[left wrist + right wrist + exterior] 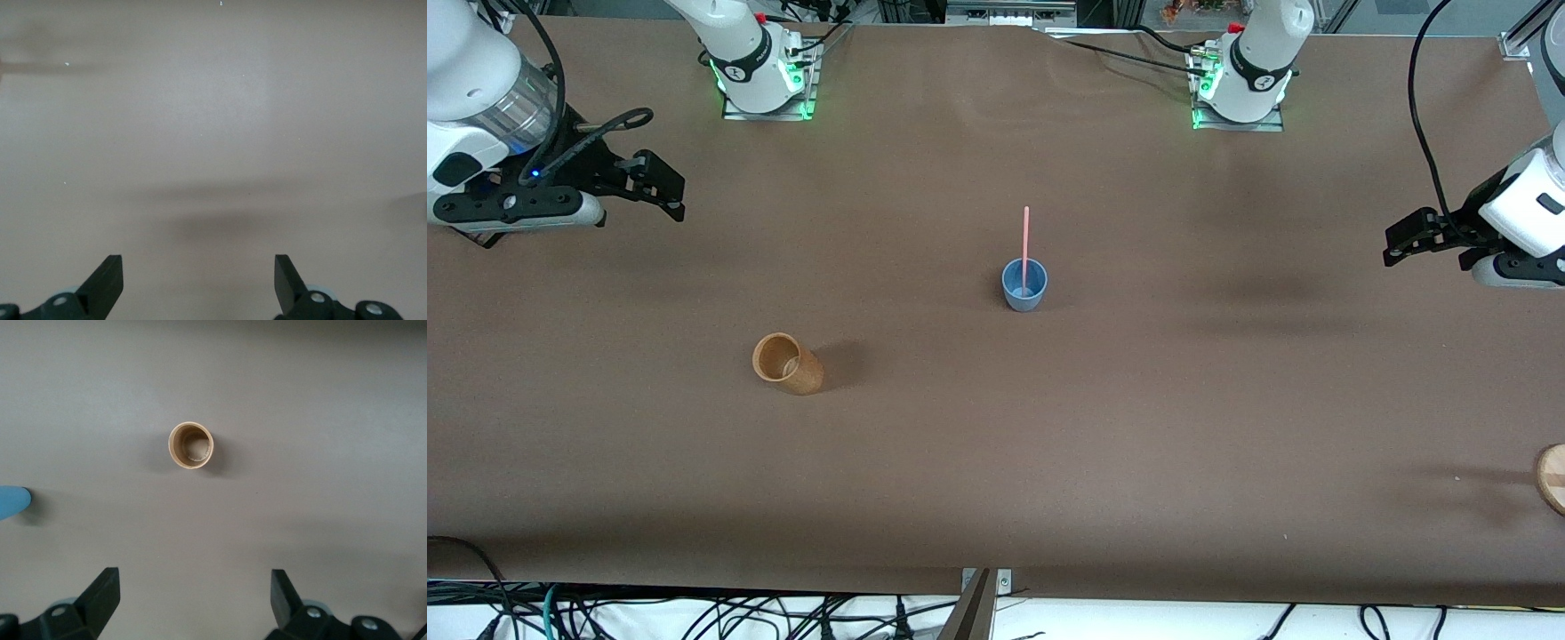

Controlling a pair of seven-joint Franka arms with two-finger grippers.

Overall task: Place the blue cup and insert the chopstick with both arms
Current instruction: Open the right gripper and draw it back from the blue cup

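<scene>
Both arms (1258,53) finished in glossy white shells, black joint rings. Green light seen glowing at each base (765,84), red cap on top. Black cables looped along upper links. Right hand (660,188) and left hand (1405,240) done in matte black, blunt angled fingers (107,277), silver screws set at finger roots.

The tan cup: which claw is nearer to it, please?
Right. The right claw hangs at its end of the table, closer to the tan cup; the left claw hangs over the table's other end.
</scene>
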